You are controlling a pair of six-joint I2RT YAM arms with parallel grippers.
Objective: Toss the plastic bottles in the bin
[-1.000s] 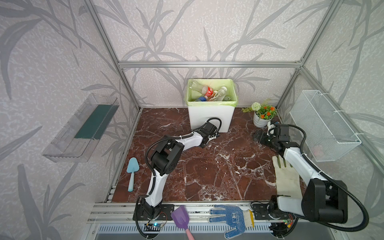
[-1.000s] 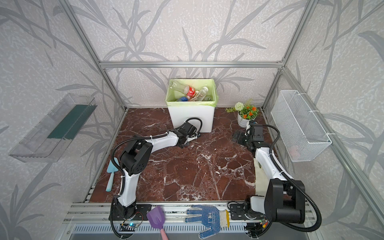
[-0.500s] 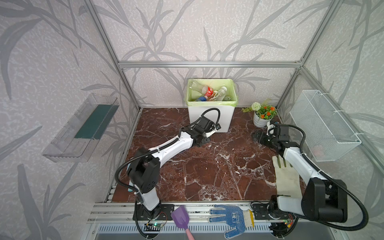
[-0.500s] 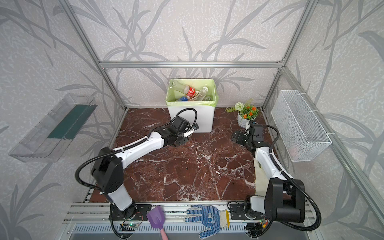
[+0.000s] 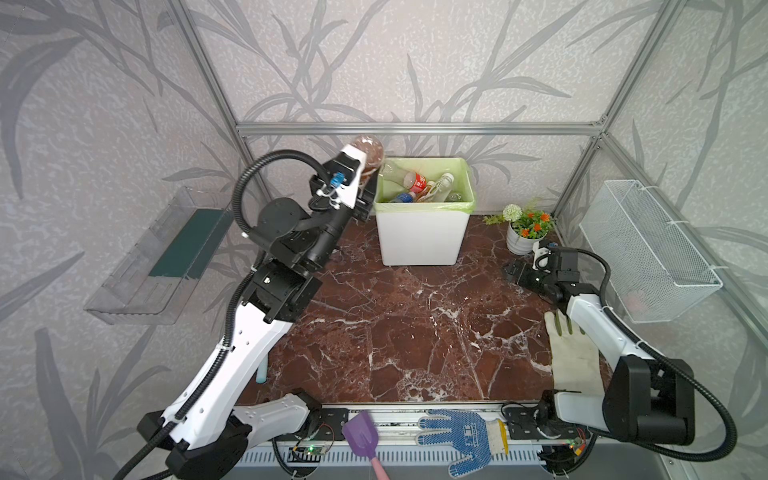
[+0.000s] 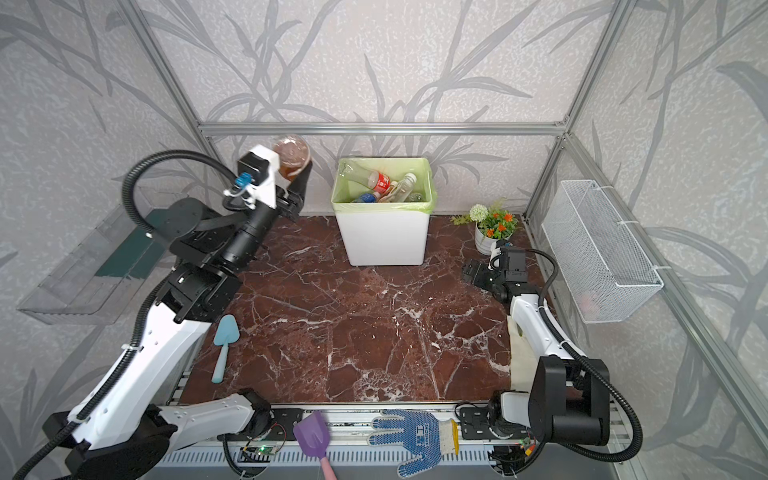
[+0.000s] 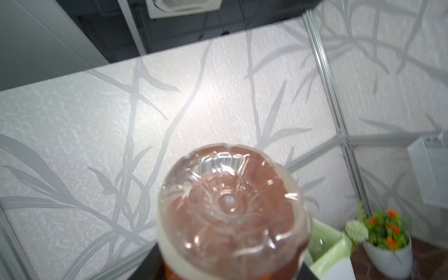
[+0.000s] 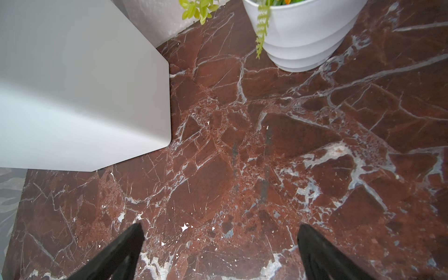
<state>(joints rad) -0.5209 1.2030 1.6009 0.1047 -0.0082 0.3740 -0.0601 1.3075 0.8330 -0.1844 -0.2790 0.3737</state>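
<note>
Hands differ: the left hand [image 5: 366,172] is clamped shut on a round-bodied brown plastic bottle [image 5: 369,151], held high with its base uppermost. The left wrist view has that moulded base [image 7: 230,213] at its lower centre and shows almost nothing of the hand; both top views show the grip from outside. In a top view the bottle hangs clear of the white rectangular plastic bin [image 6: 384,239] with its light green liner, at the rim's 9 o'clock and not over the opening. Several bottles [image 5: 415,183], one red-labelled, lie inside the bin, visible only from above.

The right hand [image 8: 219,230] is spread wide with nothing between its black fingers [image 8: 126,249]. It is low over the dark red veined marble counter [image 8: 242,145], at the bin's 4 o'clock, near a small white flower pot [image 8: 303,36].

A cream rubber glove [image 5: 573,361] lies at the counter's 4 o'clock, and a light blue trowel [image 6: 224,345] at 8 o'clock. A purple scoop [image 5: 361,434] and a blue dotted work glove [image 5: 461,436] rest on the rail at 6 o'clock. Grey leaf-patterned walls carry a white wire mesh basket [image 5: 648,249] at 3 o'clock and a clear plastic shelf [image 5: 166,257] at 9 o'clock.
</note>
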